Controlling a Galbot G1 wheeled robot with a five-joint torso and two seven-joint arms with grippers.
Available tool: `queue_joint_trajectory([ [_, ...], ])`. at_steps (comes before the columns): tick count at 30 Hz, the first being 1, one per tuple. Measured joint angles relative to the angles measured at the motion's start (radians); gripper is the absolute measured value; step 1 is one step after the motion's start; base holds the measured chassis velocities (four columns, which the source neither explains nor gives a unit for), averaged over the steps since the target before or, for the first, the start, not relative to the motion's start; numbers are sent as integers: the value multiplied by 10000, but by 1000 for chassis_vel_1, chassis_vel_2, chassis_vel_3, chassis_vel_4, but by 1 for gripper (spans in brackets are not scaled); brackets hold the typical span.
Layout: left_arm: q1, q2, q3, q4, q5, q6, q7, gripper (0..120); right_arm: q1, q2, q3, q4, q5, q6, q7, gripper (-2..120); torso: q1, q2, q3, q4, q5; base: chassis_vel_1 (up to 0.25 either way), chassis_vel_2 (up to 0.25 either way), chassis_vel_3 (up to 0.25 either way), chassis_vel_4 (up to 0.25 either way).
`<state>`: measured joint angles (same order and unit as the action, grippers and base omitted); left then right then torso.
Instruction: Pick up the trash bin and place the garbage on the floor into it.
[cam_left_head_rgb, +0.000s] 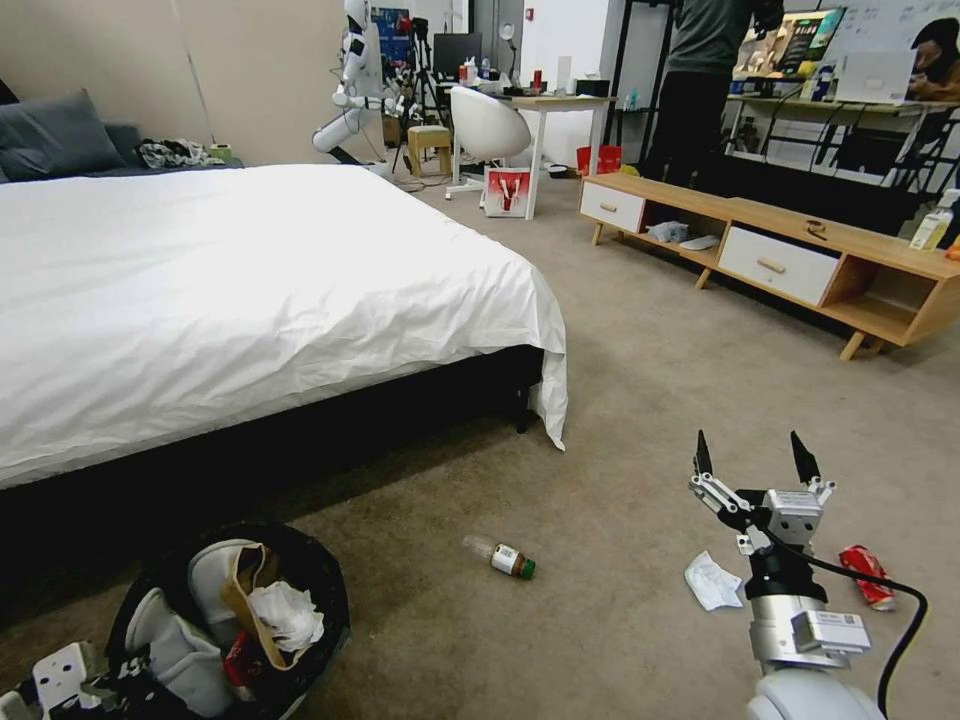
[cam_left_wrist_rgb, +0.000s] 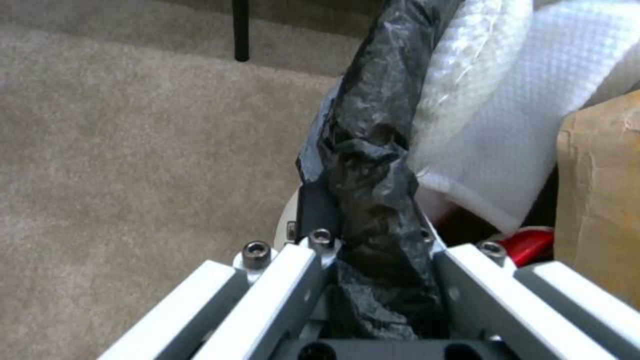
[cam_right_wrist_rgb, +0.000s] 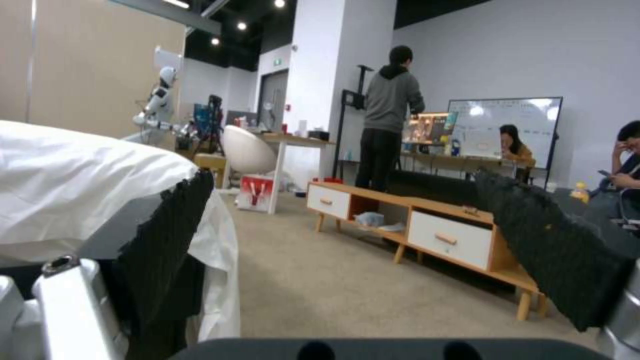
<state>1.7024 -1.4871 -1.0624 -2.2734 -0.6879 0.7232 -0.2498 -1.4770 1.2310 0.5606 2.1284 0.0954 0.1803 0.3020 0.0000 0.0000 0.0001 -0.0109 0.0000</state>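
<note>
Your left gripper (cam_left_wrist_rgb: 373, 280) pinches the trash bin (cam_left_head_rgb: 310, 590) rim; your right gripper (cam_left_head_rgb: 752, 462), fingers apart, hangs beyond the tissue (cam_left_head_rgb: 712, 582).

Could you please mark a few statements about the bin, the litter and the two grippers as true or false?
1. The left gripper is clamped on the trash bin rim. True.
2. The right gripper holds the soda can. False: its fingers are spread with nothing between them, and the can lies on the floor.
3. The bottle is inside the bin. False: it lies on its side on the carpet.
4. A crumpled tissue lies on the floor near the right gripper. True.
5. The bin already holds a brown paper bag. True.
</note>
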Motion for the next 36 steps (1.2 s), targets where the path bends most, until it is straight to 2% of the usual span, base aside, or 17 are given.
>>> queue_joint_trajectory([
  [24,14,39,28,-26,-2,-12,15,3,-84,26,4,-38,-55,204,-1,100,1,0,2,1,0,-115,118,121,-117],
  [36,21,30,44,-30,13,-13,19,3,-144,3,15,-68,-60,336,-80,100,1,0,1,0,0,-15,15,12,-17],
])
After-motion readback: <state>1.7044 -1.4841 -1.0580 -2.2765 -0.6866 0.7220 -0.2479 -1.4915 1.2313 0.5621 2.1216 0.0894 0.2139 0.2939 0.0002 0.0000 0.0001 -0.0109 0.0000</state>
